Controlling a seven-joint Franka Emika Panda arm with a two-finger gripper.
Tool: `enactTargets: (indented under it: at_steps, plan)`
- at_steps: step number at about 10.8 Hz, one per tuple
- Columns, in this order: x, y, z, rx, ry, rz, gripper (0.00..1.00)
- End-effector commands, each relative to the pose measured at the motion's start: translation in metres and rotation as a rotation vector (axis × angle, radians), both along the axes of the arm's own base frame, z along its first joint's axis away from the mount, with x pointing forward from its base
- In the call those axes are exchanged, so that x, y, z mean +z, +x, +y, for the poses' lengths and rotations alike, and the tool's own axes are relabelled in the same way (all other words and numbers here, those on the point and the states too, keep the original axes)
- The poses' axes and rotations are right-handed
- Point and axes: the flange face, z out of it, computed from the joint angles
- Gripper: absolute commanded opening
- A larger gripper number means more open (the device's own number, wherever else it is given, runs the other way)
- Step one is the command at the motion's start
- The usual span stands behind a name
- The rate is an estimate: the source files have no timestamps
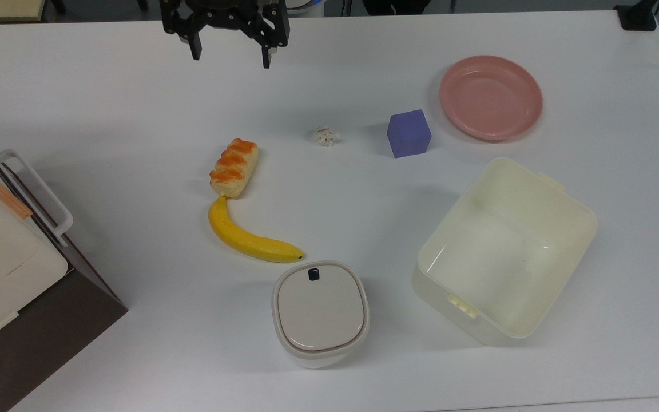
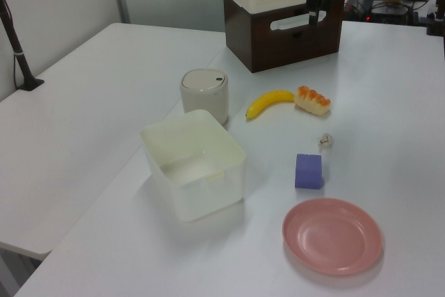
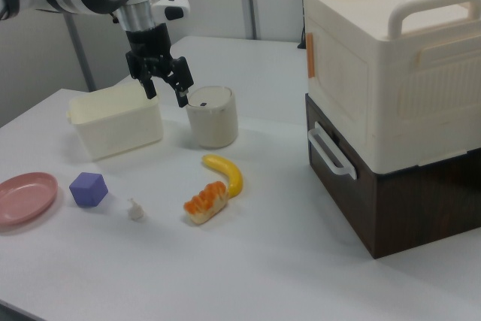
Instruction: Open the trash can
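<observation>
One black two-finger gripper (image 1: pixel 230 56) hangs above the white table's (image 1: pixel 106 114) far edge in the top view, fingers spread wide, gripping nothing. Left to right in the top view: cream appliance on a dark brown box (image 1: pixel 15 274); orange-glazed bread roll (image 1: pixel 234 167) touching the stem end of a yellow banana (image 1: pixel 249 237); the small off-white rounded-square plastic trash can (image 1: pixel 321 312), beige-grey lid shut, dark button toward the banana's tip; crumpled white paper scrap (image 1: pixel 325 136); purple cube (image 1: pixel 409 133); large cream lidless tub (image 1: pixel 507 249); pink plate (image 1: pixel 491 97). The trash can sits near the table's front edge, between banana and tub, well apart from the gripper.
</observation>
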Motion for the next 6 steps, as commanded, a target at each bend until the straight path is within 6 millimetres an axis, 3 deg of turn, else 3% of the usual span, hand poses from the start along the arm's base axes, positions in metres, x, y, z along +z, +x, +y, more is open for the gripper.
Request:
enactTargets:
  at_steps: [1,6]
  plan:
    - [0.0113,-0.0098,-0.0097,0.03,-0.009,0.008,1.0]
    - [0.0076,-0.0077,-0.0093,0.026,-0.006,0.014,1.0]
